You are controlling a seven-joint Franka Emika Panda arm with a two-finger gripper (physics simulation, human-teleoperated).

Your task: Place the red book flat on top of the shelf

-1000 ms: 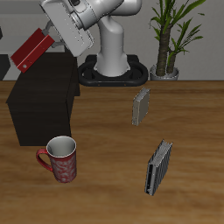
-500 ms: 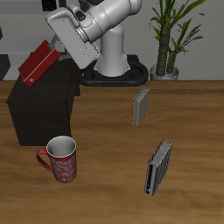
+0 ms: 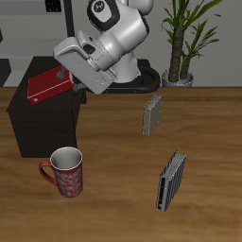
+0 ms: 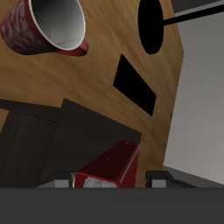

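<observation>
"Where is the red book (image 3: 47, 87)?"

"The gripper (image 3: 66, 77) has its two fingers open around one end of it. The book lies nearly flat, just over the top of the shelf (image 3: 43, 123), near the middle."

"Is anything inside the mug (image 3: 64, 172)?"

"No. The mug stands upright in front of the shelf, and it looks empty. The wrist view shows its pale inside (image 4: 59, 19) too."

"Other books?"

"A small grey book (image 3: 152, 115) and a grey striped book (image 3: 171, 181) stand apart on the table (image 3: 113, 142)."

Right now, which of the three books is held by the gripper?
None of them: the gripper's fingers are open around the red book. The small grey book and the grey striped book stand free on the table.
</observation>
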